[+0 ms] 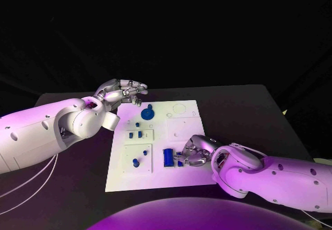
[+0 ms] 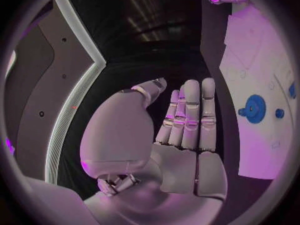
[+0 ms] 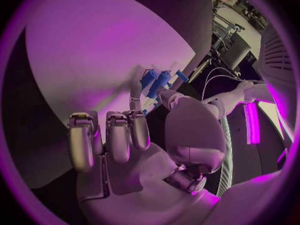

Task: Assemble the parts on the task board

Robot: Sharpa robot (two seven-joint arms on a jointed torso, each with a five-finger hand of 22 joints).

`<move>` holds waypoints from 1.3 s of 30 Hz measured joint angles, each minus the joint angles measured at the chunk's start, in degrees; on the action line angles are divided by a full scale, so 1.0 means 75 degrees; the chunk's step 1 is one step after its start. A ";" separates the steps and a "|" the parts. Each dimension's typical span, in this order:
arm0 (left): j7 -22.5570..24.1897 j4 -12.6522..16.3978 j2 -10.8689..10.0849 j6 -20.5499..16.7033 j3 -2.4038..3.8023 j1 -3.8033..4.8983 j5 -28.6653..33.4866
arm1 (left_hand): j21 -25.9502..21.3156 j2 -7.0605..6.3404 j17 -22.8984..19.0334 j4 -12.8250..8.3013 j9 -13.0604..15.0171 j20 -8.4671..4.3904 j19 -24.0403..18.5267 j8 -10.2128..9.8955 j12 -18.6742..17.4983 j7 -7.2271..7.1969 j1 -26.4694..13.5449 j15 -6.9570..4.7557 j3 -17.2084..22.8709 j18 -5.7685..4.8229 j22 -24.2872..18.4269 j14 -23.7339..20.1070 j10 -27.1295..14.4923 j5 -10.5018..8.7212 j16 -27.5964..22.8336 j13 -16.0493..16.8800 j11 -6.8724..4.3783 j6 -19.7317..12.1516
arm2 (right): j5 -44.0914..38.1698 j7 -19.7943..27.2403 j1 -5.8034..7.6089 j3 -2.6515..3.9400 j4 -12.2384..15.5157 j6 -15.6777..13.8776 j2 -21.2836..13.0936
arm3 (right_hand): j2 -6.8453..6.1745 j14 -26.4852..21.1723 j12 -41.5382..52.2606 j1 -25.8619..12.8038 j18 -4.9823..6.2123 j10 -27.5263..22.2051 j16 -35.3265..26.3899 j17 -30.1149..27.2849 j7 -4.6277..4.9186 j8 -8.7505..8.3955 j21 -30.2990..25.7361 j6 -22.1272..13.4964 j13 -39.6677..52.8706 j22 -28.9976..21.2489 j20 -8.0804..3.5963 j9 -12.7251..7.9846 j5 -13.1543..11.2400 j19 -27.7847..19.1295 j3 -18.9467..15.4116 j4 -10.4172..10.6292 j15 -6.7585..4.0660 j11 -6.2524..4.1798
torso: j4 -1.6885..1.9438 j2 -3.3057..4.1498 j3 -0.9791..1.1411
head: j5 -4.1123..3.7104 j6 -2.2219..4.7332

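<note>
Right robot hand (image 1: 194, 152) of mine hovers over the flat white task board (image 1: 185, 176) in the lower middle of the head view, its fingers (image 3: 136, 96) curled down beside a long blue cylindrical part (image 1: 168, 157) that lies near the board's lower centre. From my right wrist camera the fingertips are above small blue pieces (image 3: 156, 80) on the white plate, but I cannot tell whether anything is actually pinched between them.

Further up the board, a round blue gear-like part (image 1: 147, 113) sits near the upper left of the plate, with a few small blue pegs (image 1: 139, 134) in a white block below it and two more blue pieces (image 1: 136, 163) in the lower-left block.

Left robot hand (image 1: 124, 91) of mine hovers at the board's upper-left corner, just above and beside the gear, holding nothing; in my left wrist view its fingers (image 2: 190, 115) are stretched out side by side with the thumb apart.

Under it all lies the black desk (image 1: 242, 110), dark around the plate.
</note>
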 measured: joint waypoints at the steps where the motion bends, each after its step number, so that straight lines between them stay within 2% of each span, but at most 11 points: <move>1: 0.0000 -0.0001 0.0000 0.0000 0.0000 -0.0001 0.0000 | 0.0000 0.0000 0.0000 0.0000 0.0000 0.0000 0.0000 0.0000 0.0000 0.0000 0.0000 0.0000 0.0000 0.0000 0.0000 0.0000 0.0000 0.0000 0.0000 0.0000 0.0000 0.0000 | -0.0001 0.0003 -0.0003 -0.0002 0.0010 0.0000 -0.0024 | 0.0020 0.0000 0.0000 0.0021 0.0000 0.0000 0.0000 0.0000 0.0000 0.0008 0.0000 0.0000 0.0000 0.0000 -0.0018 0.0011 0.0000 -0.0017 0.0000 0.0000 0.0000 0.0000 | -0.0001 -0.0001 0.0001 | 0.0008 0.0000; 3: 0.0000 -0.0001 0.0000 0.0000 0.0000 -0.0001 0.0000 | 0.0000 0.0000 0.0000 0.0000 0.0000 0.0000 0.0000 0.0000 0.0000 0.0000 0.0000 0.0000 0.0000 0.0000 0.0000 0.0000 0.0000 0.0000 0.0000 0.0000 0.0000 0.0000 | -0.0002 0.0008 -0.0006 -0.0004 0.0027 0.0001 -0.0071 | 0.0063 0.0000 0.0000 0.0124 0.0000 0.0000 0.0000 0.0000 0.0000 0.0031 0.0000 0.0000 0.0000 0.0000 -0.0050 0.0029 0.0000 0.0003 -0.0013 -0.0012 0.0000 0.0000 | -0.0001 -0.0001 0.0003 | 0.0015 0.0000; 10: 0.0000 -0.0004 -0.0010 -0.0001 0.0000 -0.0001 0.0000 | 0.0000 0.0000 0.0001 0.0000 0.0000 0.0000 0.0000 0.0000 -0.0001 0.0000 0.0000 0.0000 0.0000 0.0000 0.0001 0.0000 0.0000 0.0000 0.0000 0.0000 0.0000 0.0000 | 0.0024 0.0072 -0.0007 -0.0005 0.0260 0.0049 -0.0343 | -0.0049 -0.0028 0.0000 0.0511 0.0000 0.0000 0.0000 0.0000 0.0000 0.0035 0.0000 0.0000 -0.0001 -0.0001 -0.0052 0.0034 0.0000 0.0005 -0.0106 -0.0044 -0.0028 0.0000 | -0.0008 -0.0007 0.0009 | 0.0052 0.0000; 13: 0.0000 -0.0008 -0.0012 -0.0001 0.0000 0.0000 0.0000 | 0.0000 0.0000 0.0000 0.0000 0.0000 0.0000 0.0000 0.0000 -0.0001 0.0000 0.0000 0.0000 0.0000 0.0000 0.0001 0.0000 0.0000 0.0000 0.0000 0.0000 0.0000 0.0000 | 0.0048 0.0117 -0.0007 -0.0005 0.0330 0.0105 -0.0414 | -0.0104 -0.0028 0.0000 0.0566 0.0001 0.0000 0.0000 0.0000 0.0000 0.0035 0.0000 0.0000 -0.0001 -0.0001 -0.0052 0.0034 0.0000 0.0005 -0.0145 -0.0040 -0.0028 0.0000 | -0.0013 -0.0008 0.0008 | 0.0053 0.0000; 24: 0.0000 -0.0014 -0.0009 -0.0001 0.0000 -0.0001 0.0000 | 0.0000 0.0000 0.0001 0.0000 0.0000 0.0000 0.0000 0.0000 -0.0002 0.0000 0.0000 0.0000 0.0000 0.0001 0.0002 0.0000 0.0000 0.0000 0.0000 0.0001 0.0000 0.0000 | 0.0133 0.0236 -0.0007 -0.0007 0.0370 0.0320 -0.0450 | -0.0123 -0.0028 0.0000 0.0646 0.0000 0.0000 0.0000 0.0006 0.0001 0.0035 0.0000 -0.0001 -0.0002 -0.0002 -0.0051 0.0033 0.0000 0.0005 -0.0178 -0.0073 -0.0027 0.0001 | -0.0006 -0.0007 0.0007 | 0.0042 0.0000; 27: 0.0000 -0.0015 -0.0011 -0.0001 0.0000 -0.0001 0.0000 | 0.0000 0.0000 0.0001 0.0000 0.0000 0.0000 0.0000 0.0000 -0.0002 0.0000 0.0000 0.0000 0.0000 0.0000 0.0002 0.0000 0.0000 0.0000 0.0000 0.0001 0.0000 0.0000 | 0.0143 0.0251 -0.0008 -0.0007 0.0323 0.0356 -0.0421 | -0.0083 -0.0028 0.0000 0.0686 0.0000 0.0000 0.0000 0.0006 0.0001 0.0035 0.0000 -0.0002 -0.0002 -0.0002 -0.0051 0.0033 0.0000 0.0005 -0.0177 -0.0073 -0.0028 0.0000 | -0.0001 -0.0004 0.0004 | 0.0034 0.0000; 30: 0.0000 -0.0016 -0.0011 -0.0001 0.0000 -0.0001 0.0000 | 0.0000 0.0000 0.0001 0.0000 0.0000 0.0000 0.0000 0.0000 -0.0002 0.0000 0.0000 0.0000 0.0000 0.0000 0.0002 0.0000 0.0000 0.0000 0.0000 0.0001 0.0000 0.0000 | 0.0148 0.0261 -0.0009 -0.0007 0.0222 0.0386 -0.0375 | -0.0123 -0.0028 0.0000 0.0727 0.0001 0.0000 0.0000 0.0006 0.0001 0.0035 0.0000 -0.0002 -0.0003 -0.0003 -0.0051 0.0033 0.0000 0.0005 -0.0178 -0.0073 -0.0028 0.0001 | -0.0001 -0.0004 0.0003 | 0.0036 0.0000; 36: 0.0000 -0.0017 -0.0011 0.0000 0.0000 -0.0001 -0.0001 | 0.0000 0.0000 0.0001 0.0000 0.0000 0.0000 0.0000 0.0000 -0.0002 0.0000 0.0000 0.0000 0.0000 0.0000 0.0002 0.0000 0.0000 0.0000 0.0000 0.0001 -0.0001 0.0000 | 0.0146 0.0269 -0.0011 -0.0006 -0.0032 0.0430 -0.0257 | -0.0025 -0.0028 -0.0001 0.0835 0.0000 -0.0005 0.0000 0.0005 0.0002 0.0036 0.0036 -0.0002 -0.0003 -0.0003 -0.0051 0.0038 0.0000 0.0005 -0.0177 -0.0073 -0.0027 -0.0004 | 0.0002 -0.0001 0.0008 | 0.0051 0.0000; 39: 0.0000 -0.0017 -0.0010 0.0000 0.0000 -0.0001 -0.0001 | 0.0000 0.0000 0.0001 0.0000 0.0000 0.0000 0.0000 0.0000 -0.0002 0.0000 0.0000 0.0000 0.0000 0.0000 0.0002 0.0000 0.0000 0.0000 0.0000 0.0001 -0.0001 0.0000 | 0.0135 0.0288 -0.0009 0.0002 -0.0144 0.0444 -0.0197 | -0.0040 0.0000 0.0000 0.0949 0.0000 -0.0028 0.0006 0.0005 -0.0044 0.0051 0.0036 0.0047 -0.0003 -0.0003 -0.0051 0.0079 0.0000 0.0005 -0.0177 -0.0073 -0.0056 -0.0027 | 0.0001 -0.0001 0.0009 | 0.0045 0.0000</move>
